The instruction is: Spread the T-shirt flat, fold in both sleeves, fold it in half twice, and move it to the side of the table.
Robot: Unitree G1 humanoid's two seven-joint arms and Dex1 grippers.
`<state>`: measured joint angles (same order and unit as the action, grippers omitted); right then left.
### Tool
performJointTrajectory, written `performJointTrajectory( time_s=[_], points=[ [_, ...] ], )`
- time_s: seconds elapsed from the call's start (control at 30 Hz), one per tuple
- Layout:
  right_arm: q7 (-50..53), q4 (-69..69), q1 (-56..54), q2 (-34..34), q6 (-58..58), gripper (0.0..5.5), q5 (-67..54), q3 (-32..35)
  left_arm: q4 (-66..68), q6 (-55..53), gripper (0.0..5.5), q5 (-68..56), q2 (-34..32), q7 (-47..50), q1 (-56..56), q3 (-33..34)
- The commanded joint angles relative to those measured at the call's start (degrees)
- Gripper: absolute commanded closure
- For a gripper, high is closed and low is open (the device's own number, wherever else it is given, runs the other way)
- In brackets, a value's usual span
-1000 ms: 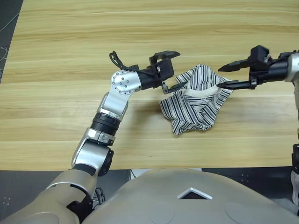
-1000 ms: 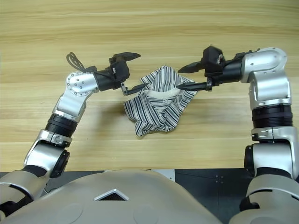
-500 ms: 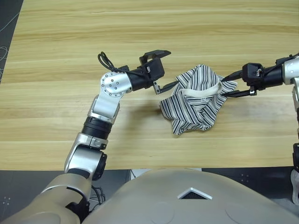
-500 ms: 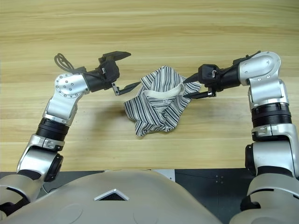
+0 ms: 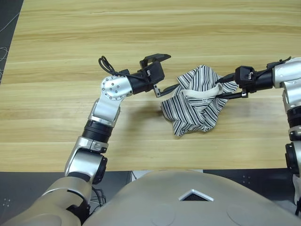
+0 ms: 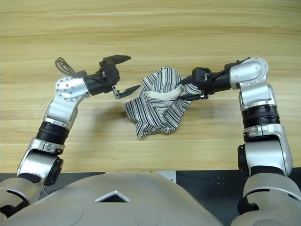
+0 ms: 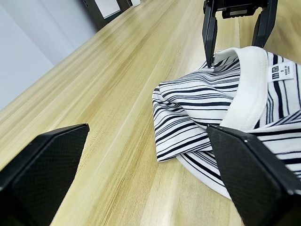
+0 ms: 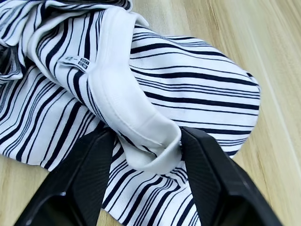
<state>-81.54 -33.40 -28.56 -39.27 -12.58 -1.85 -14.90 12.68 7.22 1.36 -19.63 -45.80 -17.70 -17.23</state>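
Note:
The T-shirt (image 5: 195,106), black-and-white striped with a white collar (image 5: 200,93), lies crumpled in a heap on the wooden table (image 5: 141,28). My left gripper (image 5: 172,71) is open just left of the heap, its lower finger close to the shirt's left edge; in the left wrist view it (image 7: 148,129) faces the striped cloth (image 7: 197,108). My right gripper (image 5: 219,90) is at the shirt's right side, open, its fingers on either side of the collar's end (image 8: 150,141). Nothing is lifted.
Bare wooden table surrounds the heap on every side, with wide room behind and to the left. The table's front edge (image 5: 141,170) runs close to me, with dark floor (image 5: 7,28) beyond its left edge.
My left gripper drew back a little to the left, off the shirt. My right gripper turned and came back in around the collar. The shirt barely shifted.

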Motion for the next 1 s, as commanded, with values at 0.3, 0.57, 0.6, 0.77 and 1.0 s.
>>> performJointTrajectory(
  time_s=[0.3,0.57,0.6,0.77,1.0],
  points=[
    [0.4,0.4,-1.7,-0.7,-0.4,5.17,0.9,0.2,-0.7,-0.2,0.83,0.3,-0.8,0.0,0.2,0.1],
    [0.0,4.2,-2.7,-1.7,0.7,5.37,-0.3,1.5,-0.9,-0.2,0.83,0.3,-1.0,0.1,0.1,0.2],
    [-0.3,6.0,-3.3,-1.9,1.4,5.37,-1.3,2.2,-1.0,-0.2,0.83,0.3,-1.1,0.1,0.1,0.4],
    [1.4,13.5,-11.0,-2.6,6.2,5.37,-5.5,6.8,-1.4,0.1,0.83,-0.3,-2.3,-0.1,0.2,1.3],
    [13.0,9.6,-23.4,2.6,4.4,5.37,-1.9,7.3,-1.5,0.9,0.83,-1.5,-2.8,0.6,-1.0,4.2]
  ],
)
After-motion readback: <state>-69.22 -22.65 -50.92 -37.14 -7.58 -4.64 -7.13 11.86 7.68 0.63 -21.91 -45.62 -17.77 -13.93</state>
